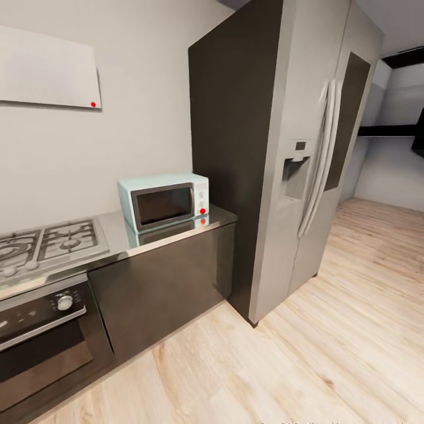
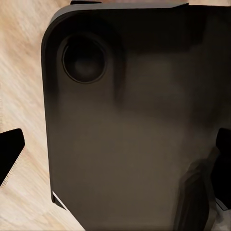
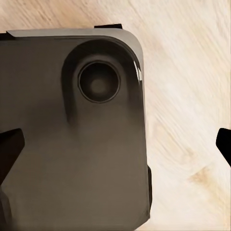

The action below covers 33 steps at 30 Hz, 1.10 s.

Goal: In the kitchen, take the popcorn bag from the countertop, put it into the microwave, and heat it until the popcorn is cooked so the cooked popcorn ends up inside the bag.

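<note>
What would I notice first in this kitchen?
Probably the little mint-blue microwave, sitting with its door shut at the end of the grey countertop. Right beside it towers a tall steel fridge with long handles. On the microwave's other side, a gas hob sits above a black built-in oven.

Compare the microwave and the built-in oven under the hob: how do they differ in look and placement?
Colour: the microwave has a pale mint-blue casing; the built-in oven is black.
Placement: the microwave stands on the countertop beside the fridge; the oven is set into the cabinets below the gas hob.
Controls: the microwave's panel with a red dot sits beside its door; the oven's knob sits above its door, over a steel handle.
Shared: dark glass doors, both shut.
</note>
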Available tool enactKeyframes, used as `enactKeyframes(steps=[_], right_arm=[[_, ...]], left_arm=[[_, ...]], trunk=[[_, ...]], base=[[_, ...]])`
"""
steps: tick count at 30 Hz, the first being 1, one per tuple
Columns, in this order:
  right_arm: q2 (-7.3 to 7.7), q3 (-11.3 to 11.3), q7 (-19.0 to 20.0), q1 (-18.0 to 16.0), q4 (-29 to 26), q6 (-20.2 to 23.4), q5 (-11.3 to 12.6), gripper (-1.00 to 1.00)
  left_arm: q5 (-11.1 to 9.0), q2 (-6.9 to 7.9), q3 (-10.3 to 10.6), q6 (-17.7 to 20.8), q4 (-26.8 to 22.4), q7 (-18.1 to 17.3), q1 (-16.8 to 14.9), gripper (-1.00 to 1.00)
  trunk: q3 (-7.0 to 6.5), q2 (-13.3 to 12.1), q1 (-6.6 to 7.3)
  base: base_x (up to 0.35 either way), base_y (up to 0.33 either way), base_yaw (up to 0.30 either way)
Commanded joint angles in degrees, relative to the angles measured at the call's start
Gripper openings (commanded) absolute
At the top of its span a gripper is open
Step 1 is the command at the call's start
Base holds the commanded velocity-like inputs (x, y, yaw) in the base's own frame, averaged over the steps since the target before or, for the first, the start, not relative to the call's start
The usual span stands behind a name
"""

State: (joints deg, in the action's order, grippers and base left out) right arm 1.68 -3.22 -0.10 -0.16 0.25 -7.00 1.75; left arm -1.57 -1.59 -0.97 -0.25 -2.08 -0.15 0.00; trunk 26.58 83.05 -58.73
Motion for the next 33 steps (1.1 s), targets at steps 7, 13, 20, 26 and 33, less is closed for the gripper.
enactKeyframes(steps=[7, 13, 20, 26, 33], right_arm=[[-0.01, -0.3, 0.0, 0.0, 0.0, -0.2, 0.2, 1.00], [-0.01, -0.3, 0.0, 0.0, 0.0, -0.2, 0.2, 1.00], [0.00, -0.1, 0.2, 0.0, 0.0, -0.2, -0.4, 1.00], [-0.01, 0.2, 0.2, 0.0, 0.0, -0.2, -0.5, 1.00], [-0.01, 0.2, 0.2, 0.0, 0.0, -0.2, -0.5, 1.00]], left_arm=[[-0.1, 0.01, 0.0, 0.0, 0.0, 0.0, 0.0, 1.00], [0.1, -0.07, 0.0, 0.2, 0.0, 0.0, 0.0, 1.00], [0.1, -0.08, 0.1, 0.4, 0.0, 0.1, 0.0, 1.00], [-0.4, -0.08, 0.1, 0.8, 0.0, 0.1, 0.0, 1.00], [-0.5, 0.01, 0.1, 0.8, 0.0, 0.1, 0.0, 1.00]], trunk=[[0.04, 0.0, 0.00], [-0.01, 0.0, 0.00], [-0.08, 0.0, 0.00], [-0.08, 0.0, 0.00], [-0.08, 0.0, 0.00]], base=[[0.014, -0.004, -0.242], [0.183, -0.133, -0.242], [0.244, -0.178, -0.141], [0.269, -0.160, -0.001], [0.294, -0.119, 0.000]])
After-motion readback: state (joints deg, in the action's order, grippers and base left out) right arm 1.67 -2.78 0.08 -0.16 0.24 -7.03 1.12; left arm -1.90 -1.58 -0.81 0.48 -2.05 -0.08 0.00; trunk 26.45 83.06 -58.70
